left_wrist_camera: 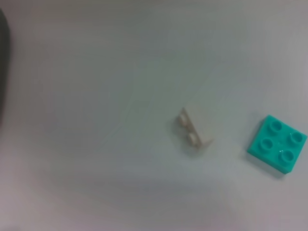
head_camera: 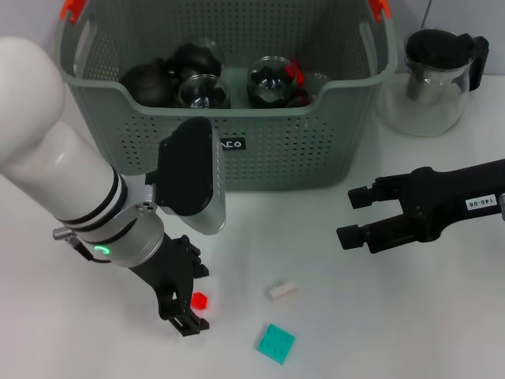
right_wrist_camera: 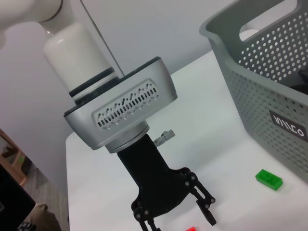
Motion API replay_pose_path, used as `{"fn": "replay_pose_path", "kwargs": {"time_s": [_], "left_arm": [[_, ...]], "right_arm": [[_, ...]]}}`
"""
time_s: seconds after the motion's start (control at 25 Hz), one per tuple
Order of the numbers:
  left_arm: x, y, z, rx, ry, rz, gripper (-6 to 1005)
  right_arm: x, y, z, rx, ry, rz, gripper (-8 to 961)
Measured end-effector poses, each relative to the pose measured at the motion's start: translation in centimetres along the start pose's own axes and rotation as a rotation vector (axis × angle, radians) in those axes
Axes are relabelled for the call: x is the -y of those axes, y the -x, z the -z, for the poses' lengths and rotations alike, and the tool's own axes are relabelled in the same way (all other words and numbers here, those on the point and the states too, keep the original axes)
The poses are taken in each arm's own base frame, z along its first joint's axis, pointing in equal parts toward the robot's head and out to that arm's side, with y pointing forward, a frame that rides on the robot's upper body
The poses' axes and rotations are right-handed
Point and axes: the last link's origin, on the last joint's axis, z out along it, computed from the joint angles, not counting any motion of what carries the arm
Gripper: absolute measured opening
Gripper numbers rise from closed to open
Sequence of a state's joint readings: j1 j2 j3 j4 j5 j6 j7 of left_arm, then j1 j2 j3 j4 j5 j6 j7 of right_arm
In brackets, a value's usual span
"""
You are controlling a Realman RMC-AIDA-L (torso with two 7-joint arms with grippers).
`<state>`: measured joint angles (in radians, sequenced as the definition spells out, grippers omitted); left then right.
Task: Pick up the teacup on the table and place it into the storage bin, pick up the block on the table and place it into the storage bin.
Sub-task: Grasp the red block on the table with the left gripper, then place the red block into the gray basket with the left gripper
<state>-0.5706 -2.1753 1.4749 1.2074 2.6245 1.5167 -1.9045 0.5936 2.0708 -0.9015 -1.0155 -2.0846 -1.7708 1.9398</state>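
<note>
1. Left gripper (head_camera: 192,309): lowered to the table (head_camera: 379,332) at about 7 o'clock in the head view, fingers parted, with the small red block (head_camera: 200,300) lying between the fingertips.
2. White block (head_camera: 282,290): on the table just toward 3 o'clock from the red block; studs show along one side in the left wrist view (left_wrist_camera: 193,134).
3. Teal block (head_camera: 274,343): a flat four-stud plate near the white block, toward 6 o'clock from it, apart from it.
4. Green block (right_wrist_camera: 269,179): seen only in the right wrist view, on the table near the labelled wall of the bin.
5. Right gripper (head_camera: 350,216): held above the table at 3 o'clock, fingers spread, holding nothing.
6. Storage bin (head_camera: 260,154): grey-green, perforated, at 12 o'clock, orange clips on the handles. Inside lie dark round teaware and clear glass cups, with a bit of red among them; single pieces cannot be told apart.
7. Glass teapot (head_camera: 434,79): black lid, standing on the table at 2 o'clock, just beside the bin.
</note>
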Motion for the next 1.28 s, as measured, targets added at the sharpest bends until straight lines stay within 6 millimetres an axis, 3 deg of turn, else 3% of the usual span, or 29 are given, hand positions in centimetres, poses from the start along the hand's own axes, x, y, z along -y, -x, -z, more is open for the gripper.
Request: {"fn": "replay_pose_path", "kwargs": {"time_s": [0.4,0.6,0.72,0.96,1.08,1.28], "left_arm": [[0.1,0.3,-0.4,0.011,0.003,0.022,761],[0.2,0.3,-0.6,0.009,0.002,0.023,552],[0.1,0.2,-0.5,0.007,0.003,0.021,311],[-0.1,-0.1,-0.1,-0.013,0.012,0.023,183],[-0.2,-0.8,1.6,-0.107,0.035,0.057,190],[1.0,-2.2,8.2,-0.467,0.003,0.162,202]], "right_arm": [[0.0,0.0,0.0,-0.001,0.001,0.000,937],[0.0,-0.1,0.0,0.000,0.002,-0.002,937],[-0.1,-0.1,0.0,0.000,0.004,-0.002,937],[0.0,-0.2,0.3,-0.002,-0.001,-0.004,937],[0.4,-0.5,1.0,-0.002,-0.022,-0.013,937],[1.5,-2.1,2.7,0.010,-0.056,-0.083,937]]}}
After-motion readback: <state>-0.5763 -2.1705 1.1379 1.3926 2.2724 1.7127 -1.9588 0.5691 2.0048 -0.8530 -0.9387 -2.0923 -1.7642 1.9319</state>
